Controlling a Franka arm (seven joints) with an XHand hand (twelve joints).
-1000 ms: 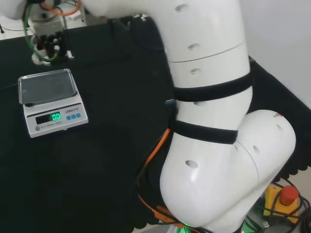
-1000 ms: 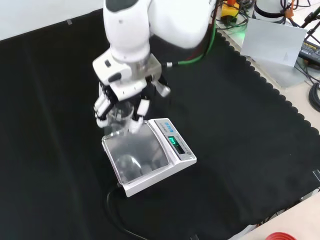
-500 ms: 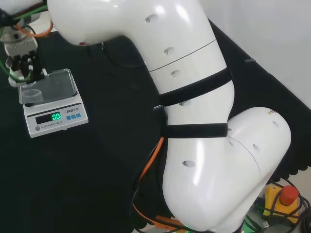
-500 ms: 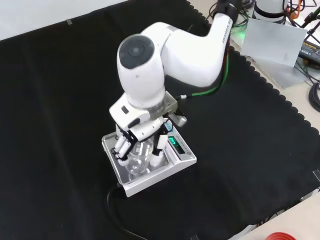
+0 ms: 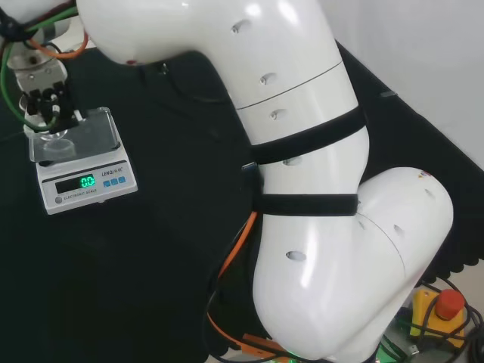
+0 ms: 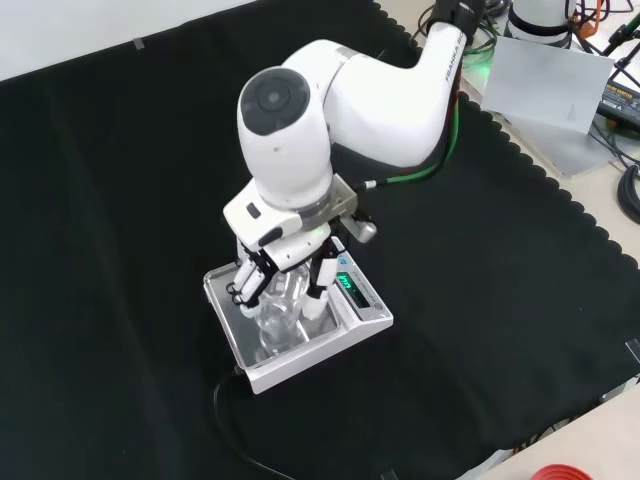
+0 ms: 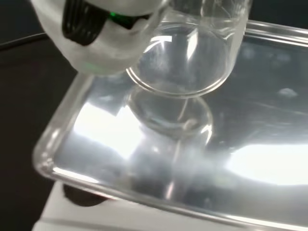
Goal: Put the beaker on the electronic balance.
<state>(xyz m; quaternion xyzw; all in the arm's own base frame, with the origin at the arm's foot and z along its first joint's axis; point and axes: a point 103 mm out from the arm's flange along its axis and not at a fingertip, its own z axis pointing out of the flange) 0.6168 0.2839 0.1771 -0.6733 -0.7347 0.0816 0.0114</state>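
Observation:
The clear glass beaker (image 6: 281, 308) stands upright over the steel pan of the white electronic balance (image 6: 362, 318), with the hand (image 6: 287, 262) shut on it from above, fingers curled round its sides. In the head view the hand (image 5: 44, 98) is at the far left over the balance (image 5: 85, 184), and the beaker (image 5: 57, 141) shows faintly on the pan's left part. In the wrist view the beaker's (image 7: 190, 57) base hangs close over the pan (image 7: 269, 144), with its reflection beneath. I cannot tell whether base and pan touch.
A black cable (image 6: 228, 425) runs from the balance toward the front of the cloth. The arm's white links (image 5: 302, 189) take up the head view's right. A red stop button (image 5: 448, 303) sits past the cloth's scalloped edge. Electronics and a grey plate (image 6: 550, 85) lie beyond the far right edge.
A second ago the hand held the beaker just behind the balance's far edge; it has since carried it over the pan and lowered it. In the last half second it barely moved.

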